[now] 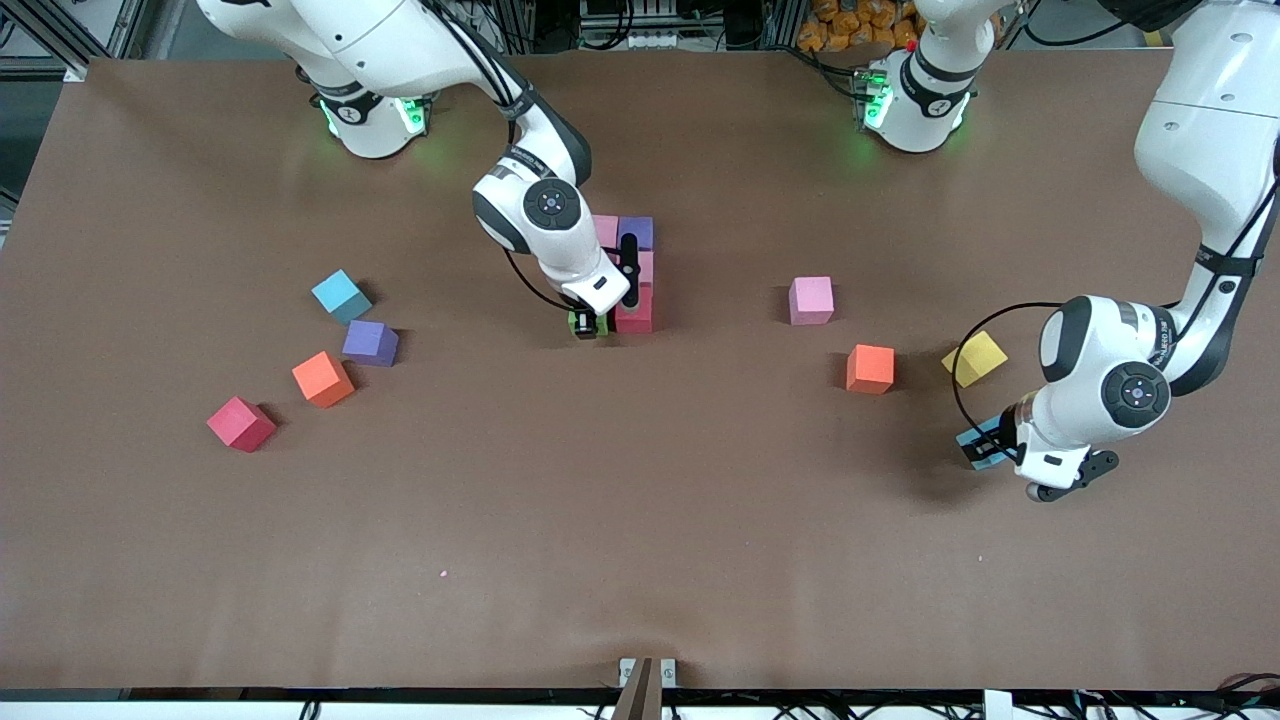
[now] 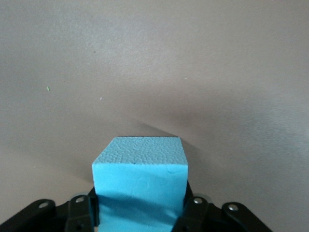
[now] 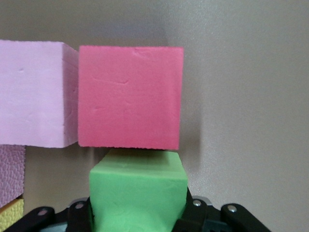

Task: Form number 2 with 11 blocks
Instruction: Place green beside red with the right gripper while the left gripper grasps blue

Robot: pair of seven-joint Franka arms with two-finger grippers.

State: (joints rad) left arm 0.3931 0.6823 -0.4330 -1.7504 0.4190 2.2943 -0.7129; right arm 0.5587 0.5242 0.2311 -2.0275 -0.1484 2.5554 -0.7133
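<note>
Mid-table stands a partial number 2: pink point(image 1: 605, 230), purple point(image 1: 636, 232), pink point(image 1: 646, 266) and red point(image 1: 634, 312) blocks in a cluster. My right gripper point(image 1: 590, 325) is shut on a green block point(image 3: 137, 193), low at the table, pressed against the red block point(image 3: 130, 96). My left gripper point(image 1: 988, 447) is down at the left arm's end of the table, nearer the front camera than a yellow block point(image 1: 974, 358). It is closing on a light blue block point(image 2: 140, 181), fingers not yet tight on both sides.
Loose blocks toward the right arm's end: light blue point(image 1: 341, 296), purple point(image 1: 370, 343), orange point(image 1: 323, 379), red point(image 1: 241, 424). Toward the left arm's end lie a pink block point(image 1: 811, 300) and an orange block point(image 1: 870, 368). The brown table point(image 1: 640, 560) runs bare toward the front camera.
</note>
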